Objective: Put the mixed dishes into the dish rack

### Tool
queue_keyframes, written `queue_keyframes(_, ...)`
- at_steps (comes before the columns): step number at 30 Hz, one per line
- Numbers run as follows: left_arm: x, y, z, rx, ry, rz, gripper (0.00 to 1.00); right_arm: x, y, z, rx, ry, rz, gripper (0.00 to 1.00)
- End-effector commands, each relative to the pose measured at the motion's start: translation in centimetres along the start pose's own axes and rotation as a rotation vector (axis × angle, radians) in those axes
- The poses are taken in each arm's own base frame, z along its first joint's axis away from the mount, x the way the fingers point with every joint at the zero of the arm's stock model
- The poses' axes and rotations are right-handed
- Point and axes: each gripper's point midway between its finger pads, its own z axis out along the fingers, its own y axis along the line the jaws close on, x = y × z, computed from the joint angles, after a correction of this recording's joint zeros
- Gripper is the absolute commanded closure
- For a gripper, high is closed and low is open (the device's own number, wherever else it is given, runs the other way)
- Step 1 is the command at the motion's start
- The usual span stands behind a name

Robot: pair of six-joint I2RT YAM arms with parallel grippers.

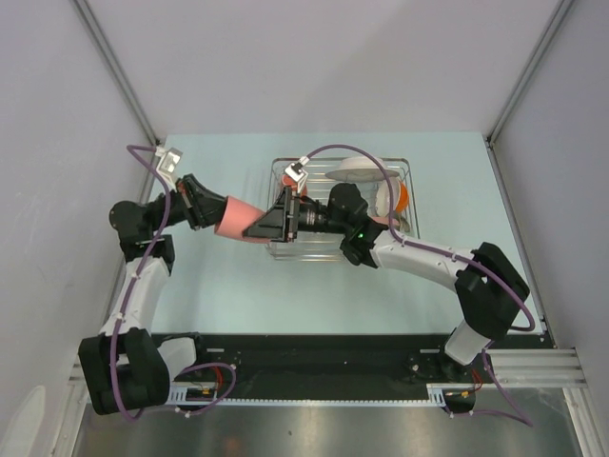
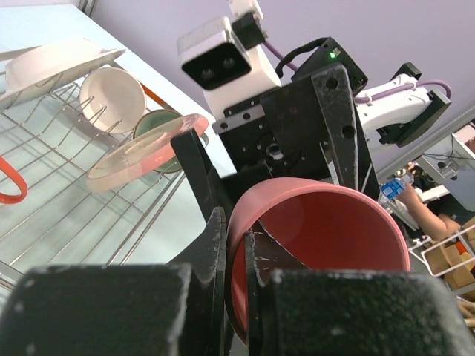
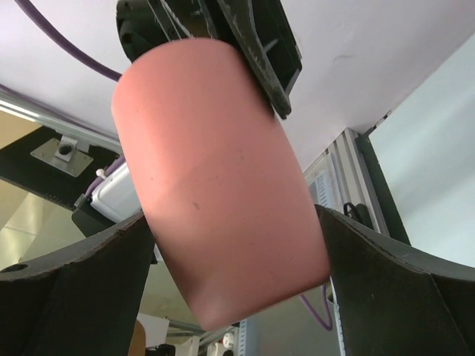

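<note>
An orange cup (image 1: 233, 221) hangs in the air between both arms, just left of the dish rack (image 1: 285, 251). My left gripper (image 1: 211, 211) is shut on the cup's rim (image 2: 326, 230), one finger inside and one outside (image 2: 234, 230). My right gripper (image 1: 259, 227) reaches from the rack side, and its two fingers are open around the cup near the base (image 3: 223, 185); its own point is (image 3: 230, 211). In the rack stand the large white plate (image 2: 52, 63), the small white-and-orange bowl (image 2: 111, 96), the pale green bowl (image 2: 152, 122) and the cream-and-pink plate (image 2: 141, 152).
The wire rack (image 2: 44, 178) sits at the back middle of the pale table (image 1: 219, 276). An orange curve (image 2: 7, 185) shows in the rack at the left wrist view's edge. The right arm (image 1: 419, 257) lies across the rack's front. Grey walls close in both sides.
</note>
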Motion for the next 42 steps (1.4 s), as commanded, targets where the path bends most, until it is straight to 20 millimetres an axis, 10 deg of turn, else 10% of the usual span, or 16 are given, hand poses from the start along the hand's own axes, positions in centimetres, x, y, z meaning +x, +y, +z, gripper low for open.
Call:
queue_keyframes(1,-0.4,-1.0,0.3,0.011,-0.037,0.037,1.0,-2.2,2.5,-0.6,-0.057,-0.066,-0.043,0.04)
queue_keyframes(13,0.1,1.1,0.3,-0.05,-0.034,-0.019,1.0,-2.4,2.2,-0.7,-0.065,-0.063,-0.028,0.18)
queue_keyframes(19,0.1,4.0,0.0,-0.183,-0.017,0.071,1.0,-2.0,1.4,-0.7,-0.044,-0.043,-0.008,0.49)
queue_keyframes(20,0.0,4.4,-0.1,-0.197,-0.016,0.099,0.99,-1.9,1.4,-0.7,-0.041,-0.039,-0.007,0.67)
queue_keyframes(21,0.4,5.0,-0.2,-0.219,-0.004,0.068,0.94,-2.0,1.2,-0.8,-0.034,-0.038,-0.003,0.77)
queue_keyframes(23,0.4,6.0,-0.5,-0.256,0.014,0.136,0.54,-1.9,0.6,-1.1,0.003,-0.03,0.008,1.0)
queue_keyframes(29,1.0,8.6,-2.6,-0.403,0.075,0.193,0.04,-3.5,-2.8,-4.9,0.294,-0.084,-0.076,1.0)
queue_keyframes(35,1.2,11.2,-5.6,-0.534,0.061,0.165,0.0,-3.7,-9.5,-11.0,0.799,-0.045,-0.183,1.0)
queue_keyframes(42,3.5,14.2,-7.7,-0.667,0.11,0.145,0.0,-2.7,-15.0,-12.6,1.123,0.041,-0.302,1.0)
